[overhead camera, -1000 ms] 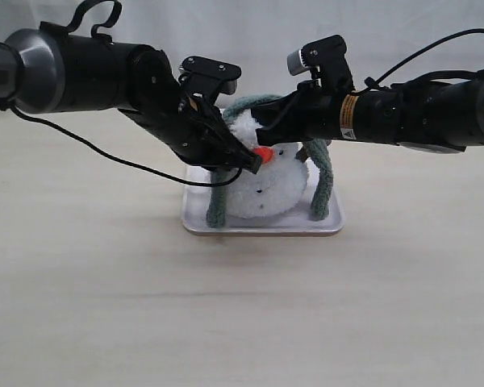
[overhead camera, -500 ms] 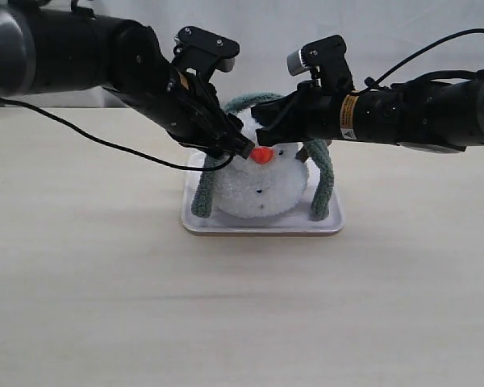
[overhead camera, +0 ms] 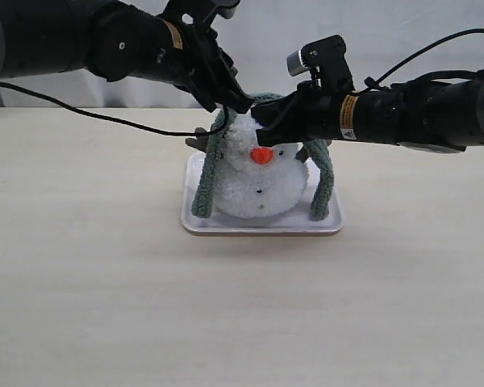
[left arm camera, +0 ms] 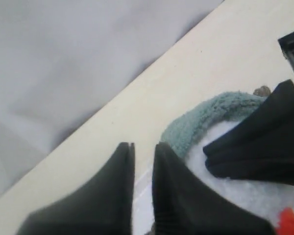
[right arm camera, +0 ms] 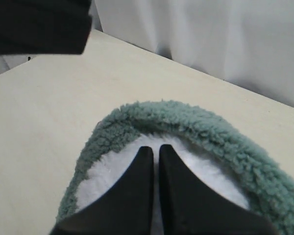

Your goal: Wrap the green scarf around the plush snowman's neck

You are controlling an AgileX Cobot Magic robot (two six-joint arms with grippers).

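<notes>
From my seat I see the plush snowman [overhead camera: 262, 189] standing upright on a small white tray [overhead camera: 258, 228] in the middle of the pale table [overhead camera: 226, 314], with its orange nose [overhead camera: 261, 155] facing the exterior camera. The green scarf [overhead camera: 203, 189] lies over the top of its head like an arch. One end hangs down the left side of the body and the other down the right, and both reach about to the tray. It sits on the crown and does not circle the body anywhere. My left gripper [overhead camera: 244, 105] hovers just above and behind the head, close to the left shoulder of the arch. On its wrist feed the jaws are drawn almost together with only a thin slit between them, and nothing is in the slit. The scarf [left arm camera: 201, 122] curves just beside the fingertips [left arm camera: 161, 161]. My right gripper [overhead camera: 258, 122] reaches in from the right, and its tip meets the snowman's forehead just above the nose. Its wrist feed shows the jaws clenched, with the tips pressed into white fluff under the scarf's curve [right arm camera: 210, 127]. I cannot tell whether they pinch any fluff.
</notes>
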